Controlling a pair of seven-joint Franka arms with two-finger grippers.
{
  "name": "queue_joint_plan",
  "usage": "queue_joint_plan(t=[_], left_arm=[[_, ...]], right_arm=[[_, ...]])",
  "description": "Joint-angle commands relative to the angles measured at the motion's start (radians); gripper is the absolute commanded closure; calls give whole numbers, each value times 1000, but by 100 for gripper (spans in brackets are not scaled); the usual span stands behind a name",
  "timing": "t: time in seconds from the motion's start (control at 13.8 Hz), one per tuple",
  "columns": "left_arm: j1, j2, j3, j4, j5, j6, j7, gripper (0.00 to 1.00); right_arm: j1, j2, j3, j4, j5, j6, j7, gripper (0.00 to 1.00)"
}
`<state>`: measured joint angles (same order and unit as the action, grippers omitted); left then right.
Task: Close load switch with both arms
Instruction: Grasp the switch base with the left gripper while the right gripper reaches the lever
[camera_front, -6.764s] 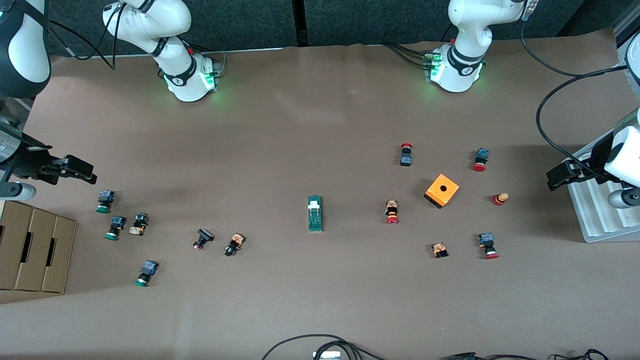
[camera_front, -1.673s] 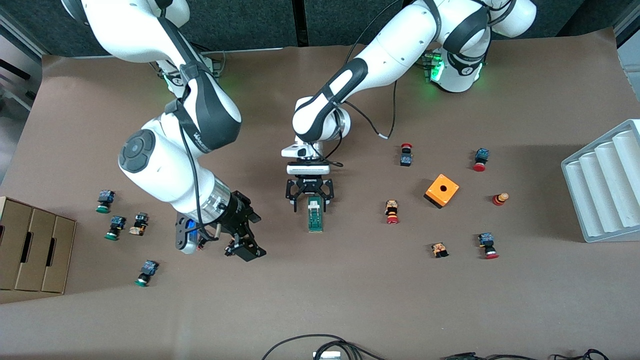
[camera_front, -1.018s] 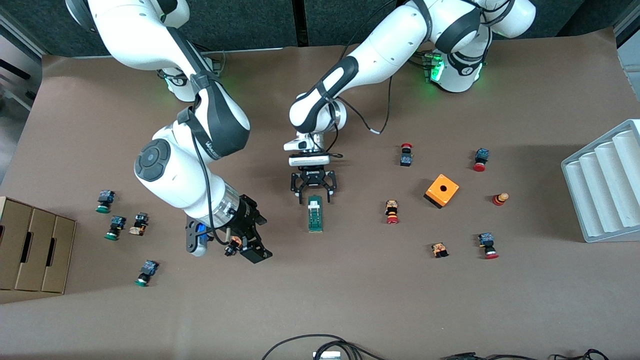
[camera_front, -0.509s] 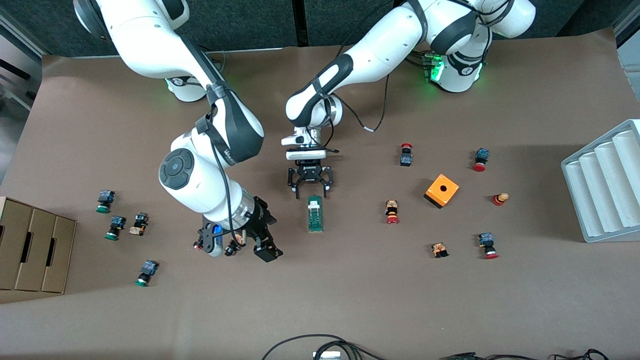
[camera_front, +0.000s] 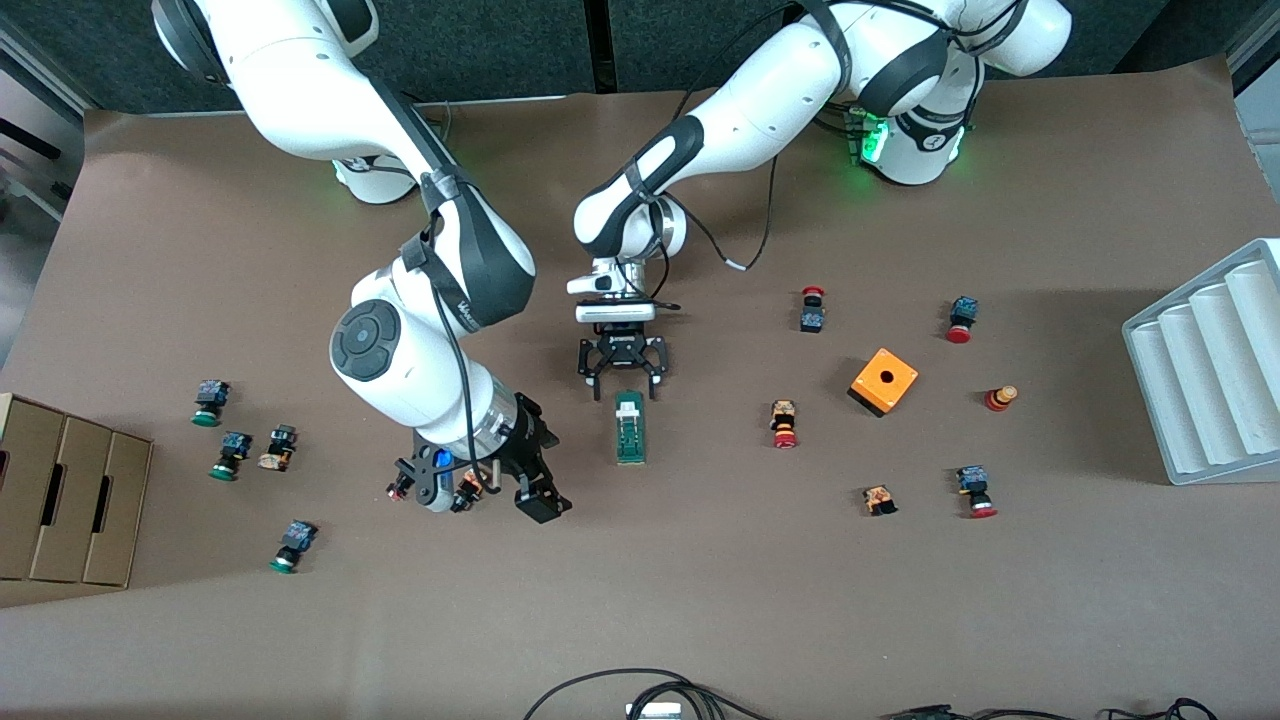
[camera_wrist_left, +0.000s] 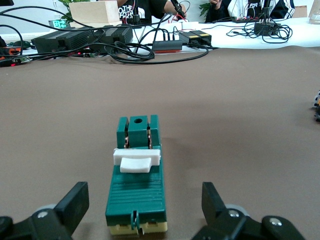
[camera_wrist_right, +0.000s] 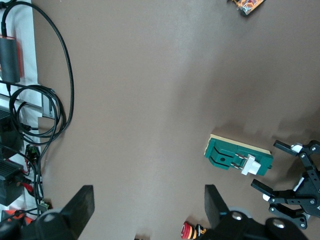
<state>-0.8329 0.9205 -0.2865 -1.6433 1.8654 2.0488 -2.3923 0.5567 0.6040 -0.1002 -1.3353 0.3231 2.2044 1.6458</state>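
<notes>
The dark-green load switch (camera_front: 630, 430) lies flat mid-table, its white lever (camera_front: 628, 407) at the end toward the robots' bases. My left gripper (camera_front: 621, 385) is open and low over that end, with one finger on each side and touching nothing. In the left wrist view the load switch (camera_wrist_left: 137, 192) runs out from between the fingers (camera_wrist_left: 75, 202), and the lever (camera_wrist_left: 136, 160) stands raised. My right gripper (camera_front: 535, 465) is open and empty over the table beside the switch, toward the right arm's end. The right wrist view shows the load switch (camera_wrist_right: 238, 157) and the left gripper (camera_wrist_right: 287, 185).
Small buttons (camera_front: 468, 490) lie under the right hand. Green-capped buttons (camera_front: 207, 400) and a cardboard box (camera_front: 65, 505) are at the right arm's end. An orange cube (camera_front: 883, 380), red-capped buttons (camera_front: 784, 425) and a grey tray (camera_front: 1210, 370) are toward the left arm's end. Cables (camera_front: 650, 690) lie at the front edge.
Both arms have come in from the table ends. In the last second the right gripper slid closer to the load switch. The left gripper drew back slightly toward the bases, still open.
</notes>
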Motion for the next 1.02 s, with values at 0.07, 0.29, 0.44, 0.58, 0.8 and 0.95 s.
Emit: queue_joint_plan(t=[0.07, 0.29, 0.44, 0.58, 0.8, 0.95], left_arm=[[0, 34, -2, 30, 34, -12, -19, 1], [0, 40, -2, 31, 34, -12, -18, 2], [0, 38, -2, 36, 34, -12, -11, 12], [0, 40, -3, 37, 31, -15, -11, 28], [0, 41, -3, 37, 32, -15, -13, 39], [-2, 41, -3, 37, 31, -15, -13, 43]], right_arm=[[23, 34, -15, 33, 14, 12, 16, 2], [34, 46, -15, 33, 11, 26, 43, 2], [45, 54, -15, 33, -4, 28, 57, 2], [52, 54, -15, 27, -7, 26, 72, 2], [75, 62, -15, 19, -9, 25, 106, 2], [81, 66, -15, -2, -12, 26, 134, 2]])
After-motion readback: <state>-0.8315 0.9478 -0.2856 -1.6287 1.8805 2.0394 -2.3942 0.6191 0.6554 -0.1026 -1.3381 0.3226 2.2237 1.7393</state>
